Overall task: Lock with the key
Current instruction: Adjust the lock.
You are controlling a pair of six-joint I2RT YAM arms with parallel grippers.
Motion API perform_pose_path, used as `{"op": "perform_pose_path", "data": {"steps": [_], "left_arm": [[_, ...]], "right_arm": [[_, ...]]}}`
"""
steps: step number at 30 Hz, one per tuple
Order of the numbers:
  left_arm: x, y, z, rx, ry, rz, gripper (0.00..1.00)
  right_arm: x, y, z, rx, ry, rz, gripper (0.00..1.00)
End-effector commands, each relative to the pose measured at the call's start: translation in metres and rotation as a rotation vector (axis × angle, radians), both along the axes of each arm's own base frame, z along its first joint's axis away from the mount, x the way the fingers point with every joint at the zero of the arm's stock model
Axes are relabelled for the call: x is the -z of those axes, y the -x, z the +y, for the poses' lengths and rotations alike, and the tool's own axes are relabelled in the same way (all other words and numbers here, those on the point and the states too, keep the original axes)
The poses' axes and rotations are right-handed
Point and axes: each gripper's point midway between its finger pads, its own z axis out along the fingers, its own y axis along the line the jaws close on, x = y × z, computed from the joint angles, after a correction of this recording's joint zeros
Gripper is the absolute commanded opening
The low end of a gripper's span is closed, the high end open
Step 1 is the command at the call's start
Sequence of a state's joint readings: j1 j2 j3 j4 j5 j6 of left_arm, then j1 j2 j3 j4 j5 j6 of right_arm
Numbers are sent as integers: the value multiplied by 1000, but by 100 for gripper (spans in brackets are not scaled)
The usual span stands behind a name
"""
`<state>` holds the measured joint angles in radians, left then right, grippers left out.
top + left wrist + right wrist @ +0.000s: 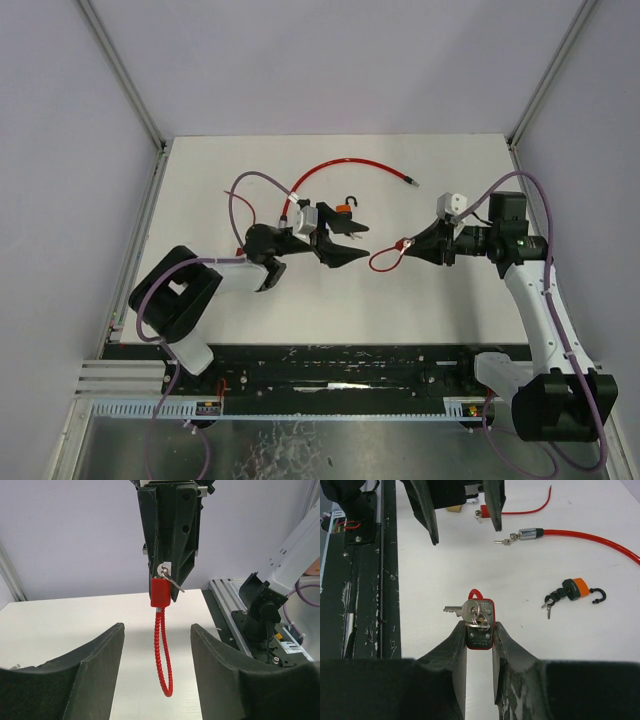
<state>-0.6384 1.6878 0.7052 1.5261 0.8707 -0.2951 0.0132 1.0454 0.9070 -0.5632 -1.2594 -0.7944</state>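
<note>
My right gripper (480, 626) is shut on a small red padlock (481, 630) and holds it above the table. A key ring hangs at its keyhole, and one silver key (456, 610) sticks out to the left. In the left wrist view the padlock (160, 593) hangs in the right gripper's fingers (172, 540), with its red cable loop (164, 655) dangling below. My left gripper (156, 626) is open and empty, its jaws on either side of the loop but clear of it. In the top view the left gripper (350, 250) faces the right gripper (412, 245).
An orange padlock with keys (574, 590) lies on the white table (440, 290). A long red cable (340, 165) with a metal end and keys (527, 533) lies further back. A brass padlock (454, 508) lies by the left gripper. The black base rail (350, 365) runs along the near edge.
</note>
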Motion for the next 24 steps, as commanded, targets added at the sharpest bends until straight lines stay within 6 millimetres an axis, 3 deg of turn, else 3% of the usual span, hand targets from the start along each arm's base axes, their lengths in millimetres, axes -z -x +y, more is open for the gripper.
{"op": "perform_pose_path", "data": {"steps": [1,10,19,24], "left_arm": [[-21,4,5,-9,67,16,50],[-11,7,-6,-100,60,-20,47],[-27,19,10,-123,119,146,46],[-1,14,-4,-226,-80,153,52]], "right_arm": [[-28,9,-4,-18,-49,-17,0],[-30,14,-11,-3,-65,-56,0],[-22,19,-19,23,-104,-64,0],[-18,11,-31,94,-105,-44,0]]}}
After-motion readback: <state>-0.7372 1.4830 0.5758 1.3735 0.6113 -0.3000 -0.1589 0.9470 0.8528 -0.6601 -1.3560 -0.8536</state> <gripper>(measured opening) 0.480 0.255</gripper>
